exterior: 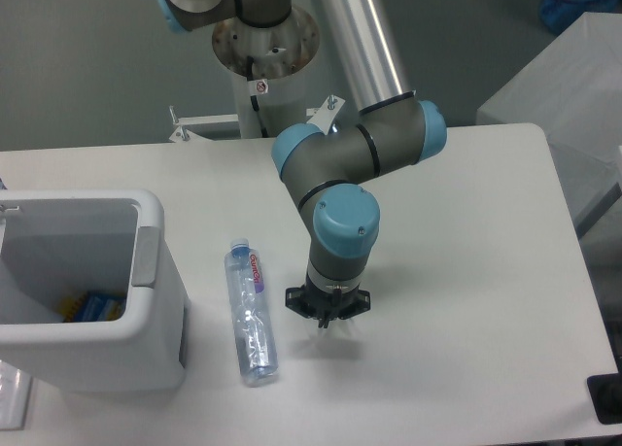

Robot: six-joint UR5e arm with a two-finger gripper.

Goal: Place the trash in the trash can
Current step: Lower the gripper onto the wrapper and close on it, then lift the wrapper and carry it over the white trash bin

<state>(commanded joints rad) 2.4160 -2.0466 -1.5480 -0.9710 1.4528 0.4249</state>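
The crushed clear bottle (pixel 250 313), blue cap toward the back and red label near its top, lies flat on the white table just right of the trash can (pixel 155 300). My gripper (pixel 327 320) points straight down to the right of the bottle, low on the tabletop. Its fingers are drawn together on the crumpled whitish wrapper (pixel 324 333), and only a faint sliver of that shows under them. The trash can is a white bin with a thick rim and a grey patch, standing at the front left.
Blue and yellow items (pixel 90 306) lie inside the bin. The arm's base column (pixel 264 48) rises at the back centre. A grey surface (pixel 573 86) stands beyond the table's right edge.
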